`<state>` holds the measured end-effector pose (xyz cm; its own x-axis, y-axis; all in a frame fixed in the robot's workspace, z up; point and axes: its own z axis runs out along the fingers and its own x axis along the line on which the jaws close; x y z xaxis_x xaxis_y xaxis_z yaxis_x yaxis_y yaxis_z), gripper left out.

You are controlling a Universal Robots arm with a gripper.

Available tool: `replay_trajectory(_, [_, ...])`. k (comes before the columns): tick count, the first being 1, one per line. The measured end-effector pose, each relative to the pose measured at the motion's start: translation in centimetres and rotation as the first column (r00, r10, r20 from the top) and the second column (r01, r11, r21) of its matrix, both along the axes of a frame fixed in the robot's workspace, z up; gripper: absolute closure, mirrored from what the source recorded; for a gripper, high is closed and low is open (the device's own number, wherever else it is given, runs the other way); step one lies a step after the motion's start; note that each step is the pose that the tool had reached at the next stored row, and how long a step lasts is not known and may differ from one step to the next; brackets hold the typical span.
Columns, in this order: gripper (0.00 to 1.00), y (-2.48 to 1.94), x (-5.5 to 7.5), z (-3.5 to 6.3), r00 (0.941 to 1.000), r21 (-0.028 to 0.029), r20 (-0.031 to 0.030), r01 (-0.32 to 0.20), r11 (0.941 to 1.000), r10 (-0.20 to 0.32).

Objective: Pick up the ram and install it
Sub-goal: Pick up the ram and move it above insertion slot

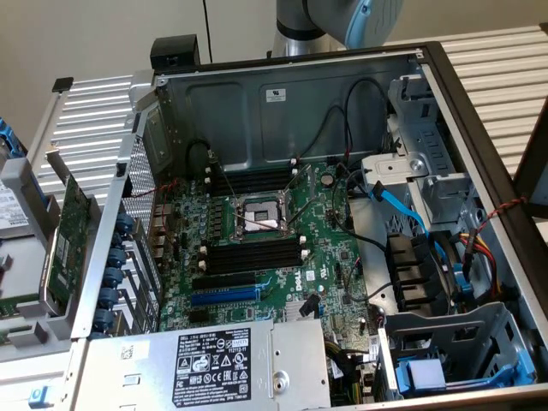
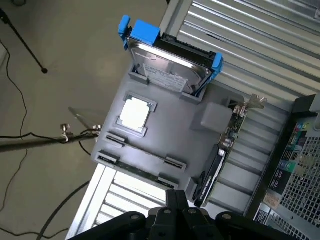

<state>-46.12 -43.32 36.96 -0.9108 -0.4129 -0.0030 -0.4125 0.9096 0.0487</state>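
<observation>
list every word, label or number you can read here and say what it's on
"DELL": white print on the motherboard
the power supply label: white print and symbols, too small to read
the white sticker on the case wall: too small to read
the hard drive label: blurred, unreadable
the coloured stickers: unreadable

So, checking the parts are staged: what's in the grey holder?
A hard drive in a blue caddy, a CPU, an expansion card on edge, and the ram, edge-up in a long slot. Its faces are hidden; the tool covers the holder's nearest edge.
</observation>
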Motion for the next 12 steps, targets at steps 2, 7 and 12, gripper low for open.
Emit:
replay_trajectory(2, [0.90,0.00,-0.02,-0.03,0.9993,0.0000,0.0001,-0.036,0.9993,0.036])
replay_trajectory(7, [0.90,0.00,-0.05,-0.10,0.9919,0.0000,0.0001,-0.127,0.9919,0.127])
replay_trajectory(12, [0.90,0.00,-0.08,-0.16,0.9761,0.0001,0.0000,-0.217,0.9761,0.217])
